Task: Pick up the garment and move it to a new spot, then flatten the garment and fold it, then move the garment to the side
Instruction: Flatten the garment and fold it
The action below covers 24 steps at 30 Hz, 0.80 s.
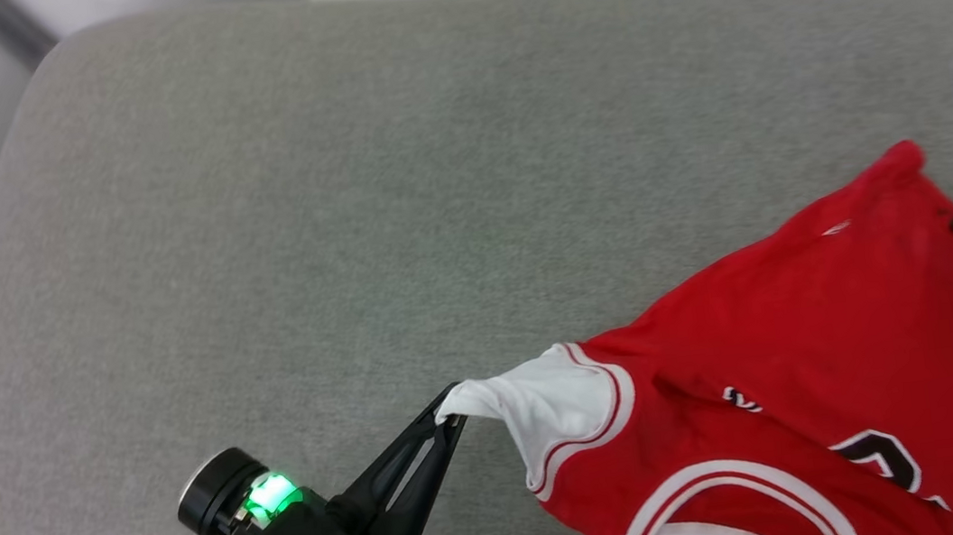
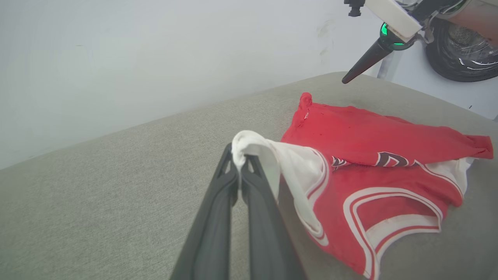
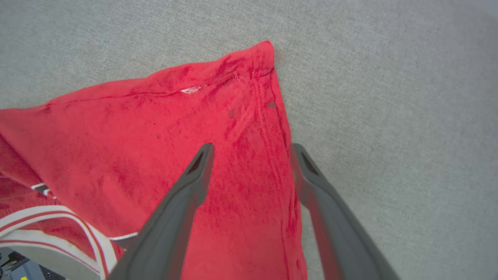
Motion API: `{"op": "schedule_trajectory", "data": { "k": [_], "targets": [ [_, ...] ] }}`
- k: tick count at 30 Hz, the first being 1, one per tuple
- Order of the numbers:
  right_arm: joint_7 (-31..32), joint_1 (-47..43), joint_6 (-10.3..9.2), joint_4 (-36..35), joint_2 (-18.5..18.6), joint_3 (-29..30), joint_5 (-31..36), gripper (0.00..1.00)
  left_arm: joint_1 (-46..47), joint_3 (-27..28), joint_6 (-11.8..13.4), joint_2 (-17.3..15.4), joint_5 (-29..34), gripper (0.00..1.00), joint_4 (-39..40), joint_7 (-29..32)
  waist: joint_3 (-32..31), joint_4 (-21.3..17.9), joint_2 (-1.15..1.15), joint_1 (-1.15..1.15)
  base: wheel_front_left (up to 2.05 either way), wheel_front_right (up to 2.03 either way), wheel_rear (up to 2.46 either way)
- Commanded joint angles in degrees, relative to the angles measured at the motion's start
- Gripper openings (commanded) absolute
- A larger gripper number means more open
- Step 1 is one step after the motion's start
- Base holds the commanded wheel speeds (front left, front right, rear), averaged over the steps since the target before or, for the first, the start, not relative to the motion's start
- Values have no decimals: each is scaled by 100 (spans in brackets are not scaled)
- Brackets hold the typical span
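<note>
The grey cloth-covered counter (image 1: 345,229) carries the red garment (image 1: 817,371) rumpled at the lower right of the head view, where the left pincer (image 1: 448,409), low and left of centre, is clamped on its white sleeve (image 1: 548,404) tip, while the right pincer (image 3: 252,147) hangs spread wide and empty above the garment's red corner.

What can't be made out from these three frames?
Head view: the garment runs off the bottom and right edges; its full outline is cut off.
Left wrist view: the lettering is half under a red fold; unreadable.
Right wrist view: the right gripper stands open over the cloth; whether its fingers touch it cannot be judged.
</note>
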<state>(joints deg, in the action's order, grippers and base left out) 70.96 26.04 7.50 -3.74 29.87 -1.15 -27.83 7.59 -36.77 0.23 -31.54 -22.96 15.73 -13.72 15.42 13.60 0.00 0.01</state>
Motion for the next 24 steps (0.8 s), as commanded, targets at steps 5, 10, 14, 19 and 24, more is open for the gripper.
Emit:
{"op": "schedule_trajectory", "data": {
  "k": [5,10,14,19,24],
  "targets": [
    [18,667,-2,768,180,-187,403,100,334,-131,-114,212,137,0,23,-59,654,681,0,-1,0,0,0],
    [-134,912,-2,1460,332,-353,575,100,519,-259,-221,424,200,0,-126,-90,833,942,0,-1,0,0,0],
    [-227,810,-4,1787,489,-600,725,100,601,-295,-270,537,198,0,-246,-117,911,1075,0,-1,0,0,0],
    [-288,491,-4,2169,525,-739,630,100,605,-302,-310,633,204,0,-354,-132,985,1185,0,-1,0,0,0],
    [-335,228,-7,2443,590,-809,639,5,613,-258,-356,669,219,0,-404,-150,1014,1231,0,-1,0,0,0]
  ]
}}
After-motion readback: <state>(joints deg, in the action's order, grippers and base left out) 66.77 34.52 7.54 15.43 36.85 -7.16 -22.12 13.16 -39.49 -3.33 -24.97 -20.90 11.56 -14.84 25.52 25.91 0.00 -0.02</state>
